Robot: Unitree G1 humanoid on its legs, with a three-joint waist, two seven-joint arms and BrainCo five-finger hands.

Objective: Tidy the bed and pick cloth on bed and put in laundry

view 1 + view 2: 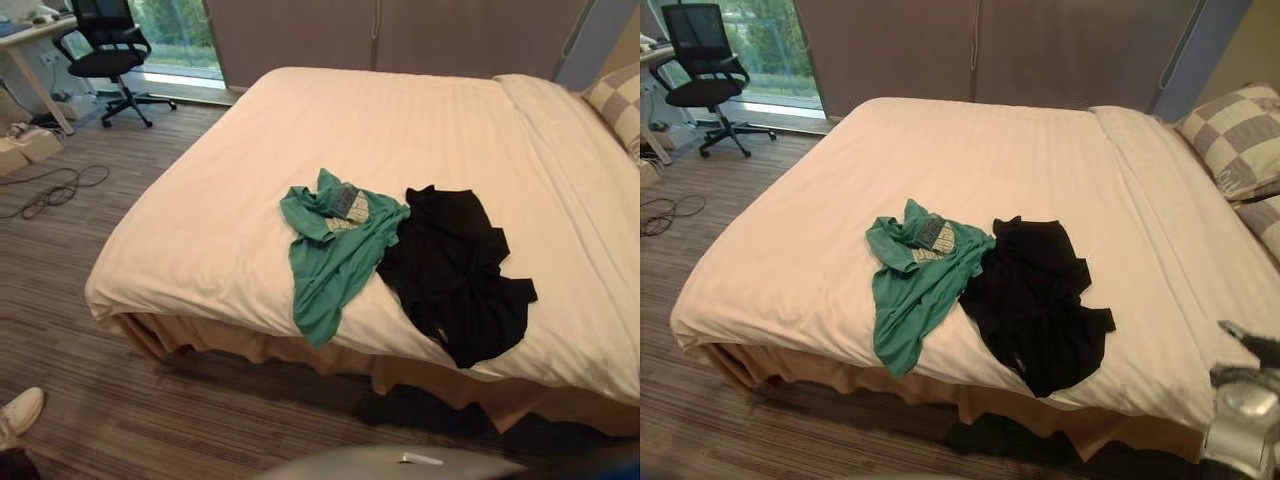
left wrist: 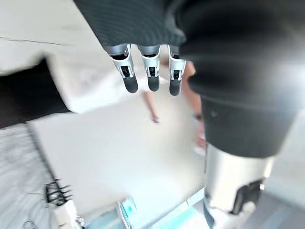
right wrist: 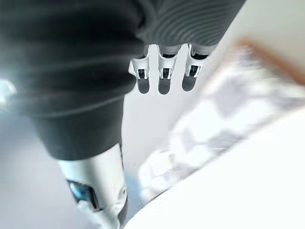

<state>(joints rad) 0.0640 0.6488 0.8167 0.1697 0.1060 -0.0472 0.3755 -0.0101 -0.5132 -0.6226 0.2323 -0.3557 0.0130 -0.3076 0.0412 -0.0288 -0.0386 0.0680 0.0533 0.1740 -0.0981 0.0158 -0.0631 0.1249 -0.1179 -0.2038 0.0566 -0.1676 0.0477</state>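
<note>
The green shirt [image 1: 335, 250] and the black garment [image 1: 455, 270] lie crumpled and touching near the foot of the bed [image 1: 200, 220]. Both look light and floppy, so a bunched middle fold gives the surest hold. The left hand [image 2: 130, 78] and right hand [image 3: 163, 78] hang empty, fingers straight, the right off the bed's near corner, well apart from them.

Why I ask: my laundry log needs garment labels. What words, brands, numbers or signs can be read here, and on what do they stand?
Nothing here can be quoted.
Green shirt: there is a printed panel on its chest, but the lettering is too small to read.
Black garment: no print visible.
Bed cover and checked pillow: no text.
</note>
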